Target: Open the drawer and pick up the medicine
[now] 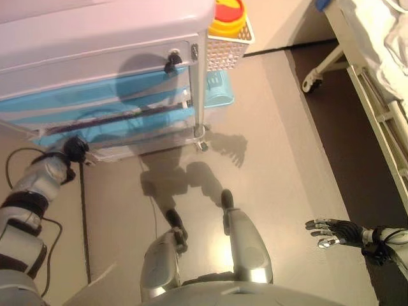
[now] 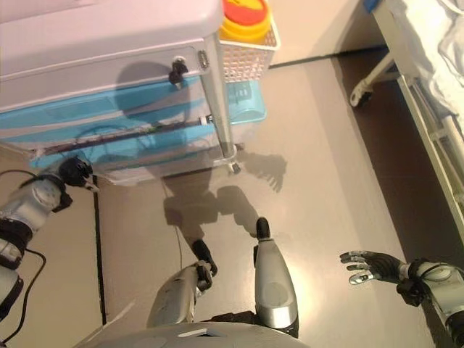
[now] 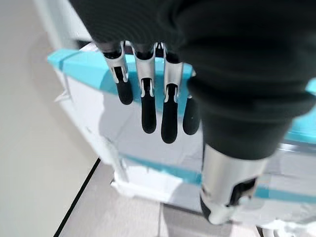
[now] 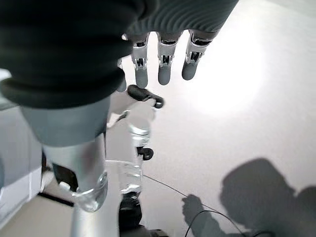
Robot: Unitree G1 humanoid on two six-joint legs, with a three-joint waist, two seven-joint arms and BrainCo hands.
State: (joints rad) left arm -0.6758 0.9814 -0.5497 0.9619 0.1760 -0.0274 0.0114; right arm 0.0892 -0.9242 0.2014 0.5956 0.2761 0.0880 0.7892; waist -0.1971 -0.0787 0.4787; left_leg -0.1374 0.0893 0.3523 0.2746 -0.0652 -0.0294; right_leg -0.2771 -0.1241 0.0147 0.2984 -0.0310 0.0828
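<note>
Cart point(image 1: 95, 38) at upper left, grey top, grey drawer front point(image 1: 95, 67) with a dark knob point(image 1: 173, 62). Below it blue drawer fronts point(image 1: 108, 105) with a dark gap point(image 1: 121, 118) running across them. One blue drawer looks partly open as far as I can tell.

Left hand point(image 1: 75, 148) is low at the cart's left bottom corner, close against the lowest blue front. In the left wrist view its fingers point(image 3: 148, 106) hang straight and side by side in front of the blue-and-white front point(image 3: 89, 98), thumb apart, nothing held. Can't tell if the tips touch the front.

Right hand point(image 1: 331, 231) is well apart from the cart, out over the bare floor point(image 1: 280, 140) at lower right. Fingers spread and relaxed, palm empty; the right wrist view shows the same, fingers point(image 4: 165, 66) straight over floor.

Medicine: not visible in any view, neither hand has it.

White mesh basket point(image 1: 226, 48) hangs on the cart's right side with a red-and-yellow container point(image 1: 228, 16) in it. Bed frame point(image 1: 376, 108) with a caster point(image 1: 310, 81) along the right edge.
</note>
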